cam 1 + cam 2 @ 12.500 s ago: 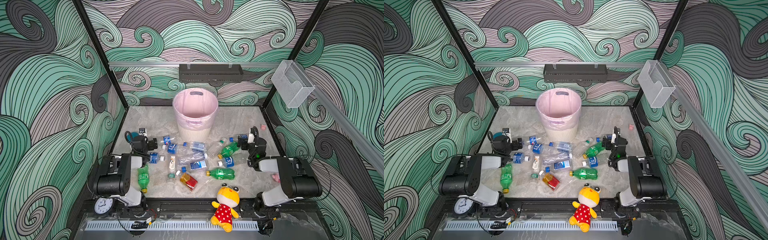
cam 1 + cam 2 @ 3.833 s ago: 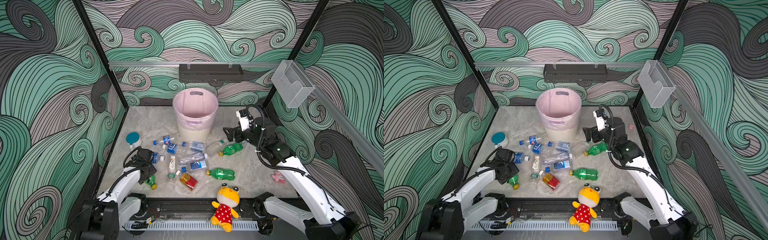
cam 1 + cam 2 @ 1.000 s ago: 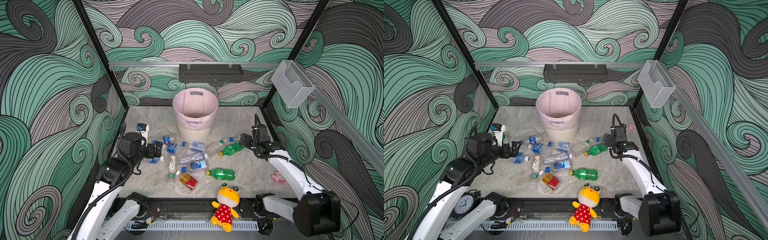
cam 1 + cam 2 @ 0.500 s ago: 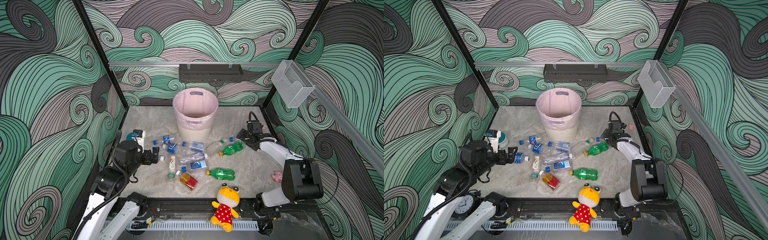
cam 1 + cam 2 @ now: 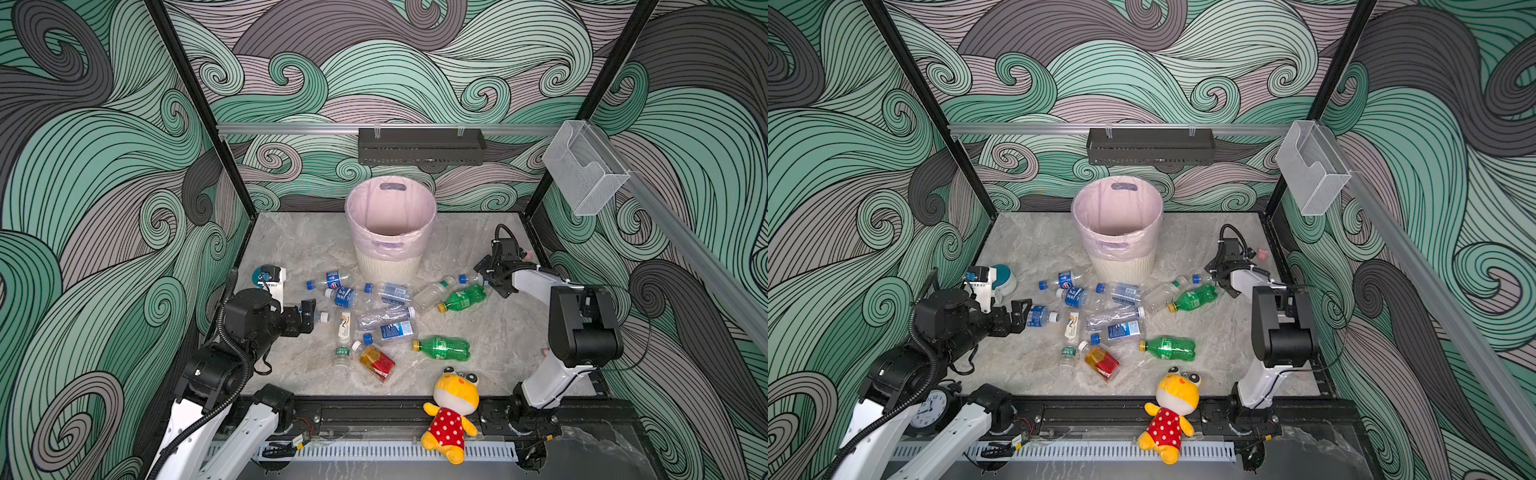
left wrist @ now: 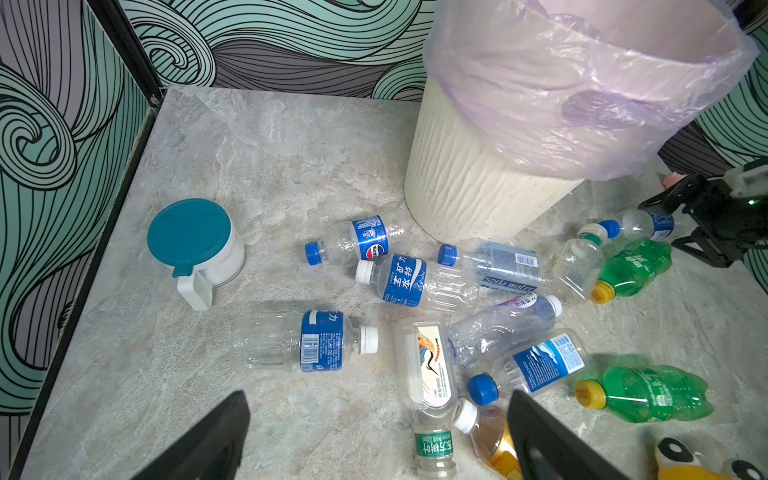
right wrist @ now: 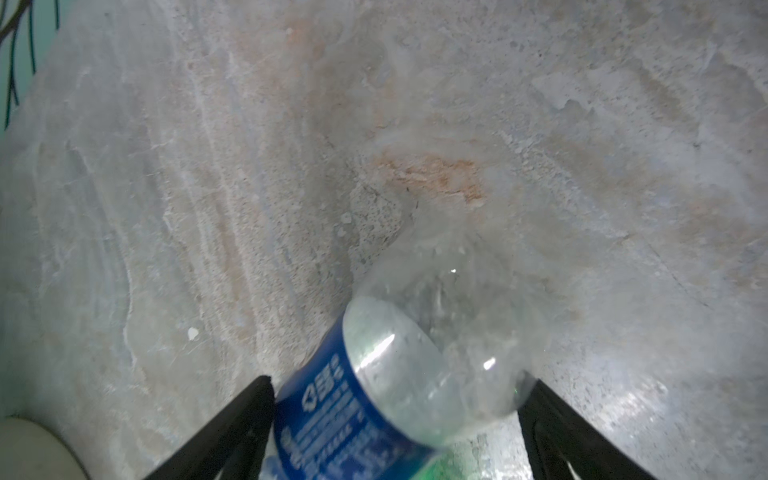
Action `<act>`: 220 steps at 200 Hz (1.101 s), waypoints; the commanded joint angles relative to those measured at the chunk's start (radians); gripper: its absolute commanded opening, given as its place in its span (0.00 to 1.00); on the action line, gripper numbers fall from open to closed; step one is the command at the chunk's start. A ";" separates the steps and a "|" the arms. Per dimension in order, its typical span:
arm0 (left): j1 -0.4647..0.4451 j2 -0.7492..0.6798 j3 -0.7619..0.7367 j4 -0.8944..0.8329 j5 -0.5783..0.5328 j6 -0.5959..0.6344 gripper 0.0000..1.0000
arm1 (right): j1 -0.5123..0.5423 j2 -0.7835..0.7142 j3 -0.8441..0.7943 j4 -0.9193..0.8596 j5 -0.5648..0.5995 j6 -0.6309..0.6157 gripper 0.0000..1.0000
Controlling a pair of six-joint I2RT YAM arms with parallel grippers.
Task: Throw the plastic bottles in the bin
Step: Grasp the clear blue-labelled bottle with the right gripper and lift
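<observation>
Clearly the jaws of the right arm (image 5: pixel 534 280) stand astride the blue-labelled bottle (image 7: pixel 395 374), its long axis running out between them; gripping or not, I cannot tell. The left arm (image 5: pixel 249 318) holds its jaws wide apart, empty.

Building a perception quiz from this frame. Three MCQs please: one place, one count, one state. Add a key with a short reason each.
1. In both top views, the teal-lidded cup sits on which side?
A) left B) centre C) right

2. How many green bottles are in sight?
A) one B) two C) four

3. The left gripper is:
A) open, holding nothing B) shut on a bottle C) shut on the cup

Key:
1 A, it sits far left in both.
2 B, two show, both lying flat with yellow caps on.
3 A, the left wrist view shows its fingers wide apart with nothing clamped.
</observation>
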 commanded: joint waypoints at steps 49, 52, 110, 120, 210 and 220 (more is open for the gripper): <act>0.007 0.012 0.008 0.034 0.046 -0.079 0.99 | -0.072 0.096 0.083 0.028 -0.074 -0.030 0.75; 0.006 0.013 0.008 0.035 0.047 -0.081 0.99 | -0.073 0.098 0.084 0.027 -0.075 -0.033 0.75; 0.007 0.023 -0.004 0.056 0.059 -0.108 0.99 | -0.099 0.130 0.107 0.031 -0.152 -0.114 0.56; 0.006 0.024 -0.008 0.059 0.063 -0.111 0.99 | -0.101 0.126 0.111 0.029 -0.153 -0.128 0.55; 0.007 0.059 -0.055 0.092 0.065 -0.133 0.99 | -0.139 -0.025 0.196 0.016 -0.344 -0.229 0.50; 0.006 0.062 -0.063 0.096 0.062 -0.141 0.99 | -0.138 -0.052 0.208 0.003 -0.366 -0.246 0.50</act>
